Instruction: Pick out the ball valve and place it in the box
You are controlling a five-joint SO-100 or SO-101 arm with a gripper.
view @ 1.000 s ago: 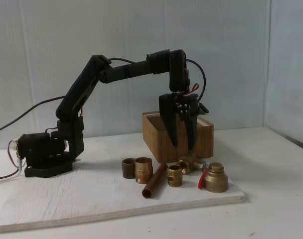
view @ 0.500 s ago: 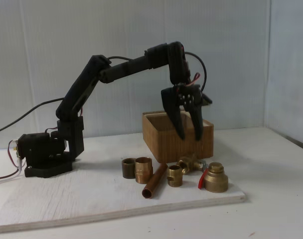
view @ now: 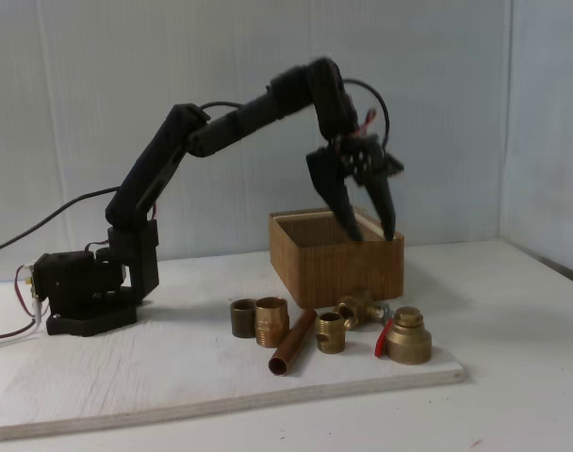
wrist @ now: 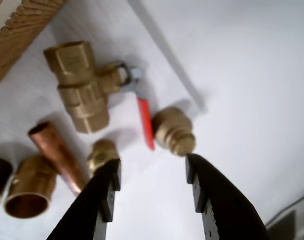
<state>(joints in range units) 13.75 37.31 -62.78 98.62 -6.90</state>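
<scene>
The ball valve lies on the white board, a knobbly brass body with a thin red lever pointing toward the camera in the wrist view. In the fixed view the valve sits just in front of the wooden box, whose ribbed corner shows at the wrist view's top left. My gripper hangs high above the fittings, level with the box rim. It is open and holds nothing, with its black fingers partly spread at the wrist view's bottom edge.
Around the valve lie a stepped brass cap fitting, a copper pipe, a small brass fitting and two short sleeves. All rest on a white board. The arm's base stands at the left.
The gripper has risen from just above the fittings to box-rim height and swung slightly right. It stays open and empty. Nothing on the board has moved.
</scene>
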